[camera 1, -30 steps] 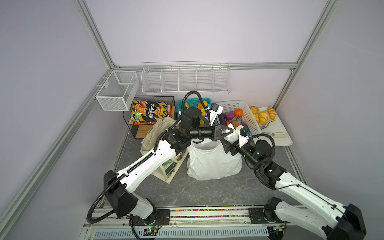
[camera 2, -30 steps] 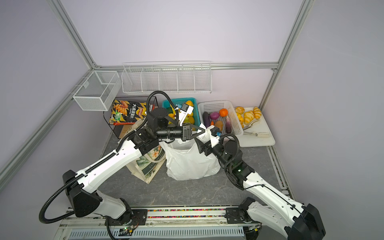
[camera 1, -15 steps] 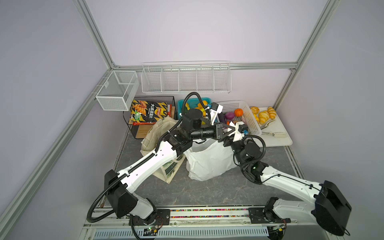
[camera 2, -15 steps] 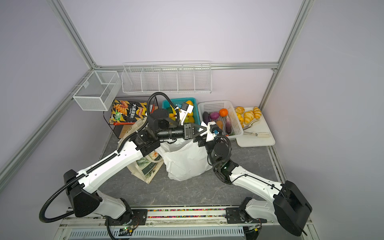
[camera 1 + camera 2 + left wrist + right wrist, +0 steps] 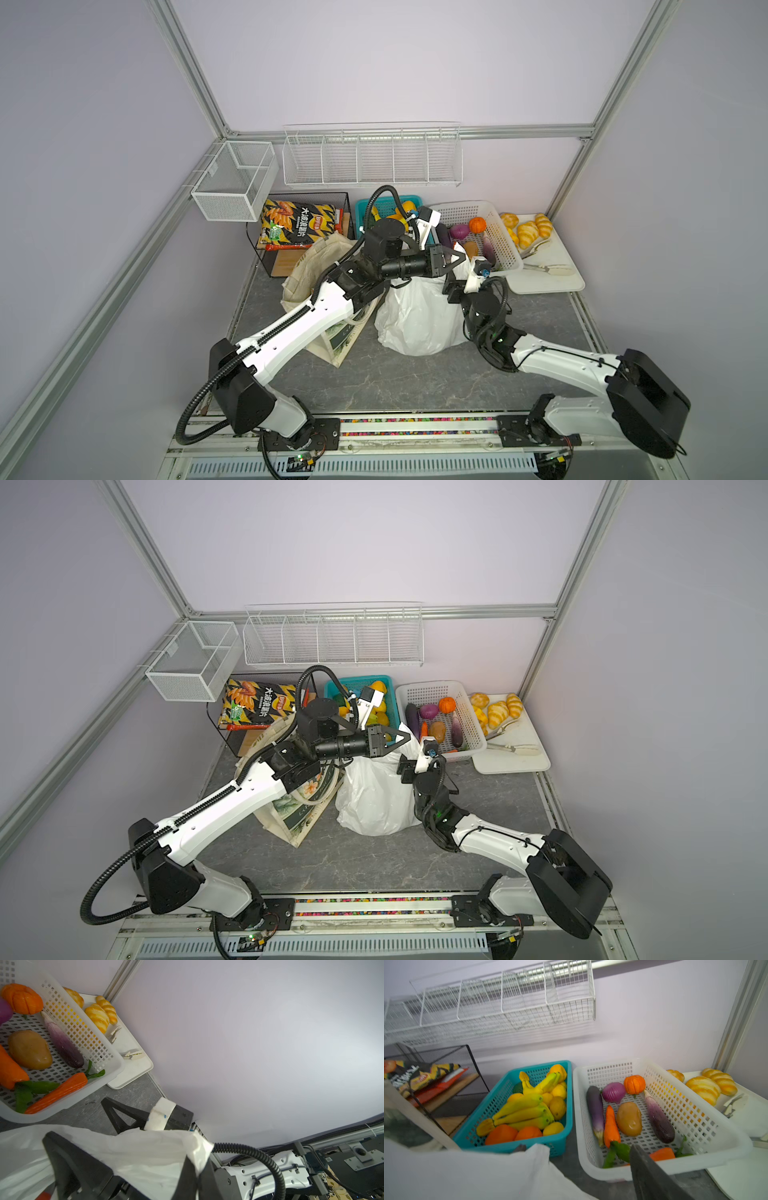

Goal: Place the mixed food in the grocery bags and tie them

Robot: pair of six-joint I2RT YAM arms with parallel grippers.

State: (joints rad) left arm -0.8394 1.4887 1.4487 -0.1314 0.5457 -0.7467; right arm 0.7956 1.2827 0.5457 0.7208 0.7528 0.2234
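Observation:
The thin white plastic grocery bag (image 5: pixel 419 320) (image 5: pixel 374 800) stands mid-table, its top pulled up. My left gripper (image 5: pixel 462 258) (image 5: pixel 409 738) (image 5: pixel 196 1167) is shut on a fold of that bag's upper edge. My right gripper (image 5: pixel 457 276) (image 5: pixel 576 1148) is open just beside it. One dark finger (image 5: pixel 650 1176) shows, and the bag's plastic (image 5: pixel 488 1174) drapes between the jaws. The cream canvas tote (image 5: pixel 316 257) (image 5: pixel 291 812) leans left of the plastic bag, under my left arm. The mixed food is hidden; what either bag holds does not show.
Along the back stand a black wire basket with a large chip bag (image 5: pixel 299 224), a teal basket (image 5: pixel 500 1095) of bananas and oranges, and a white basket (image 5: pixel 695 1113) of toy vegetables. A white tray (image 5: pixel 552 282) with bread rolls lies far right. Wire racks hang on the wall.
My right arm has folded down and its gripper has swung in to the bag's top beside the left gripper, its jaws narrowing a little. The left gripper stays shut on the bag.

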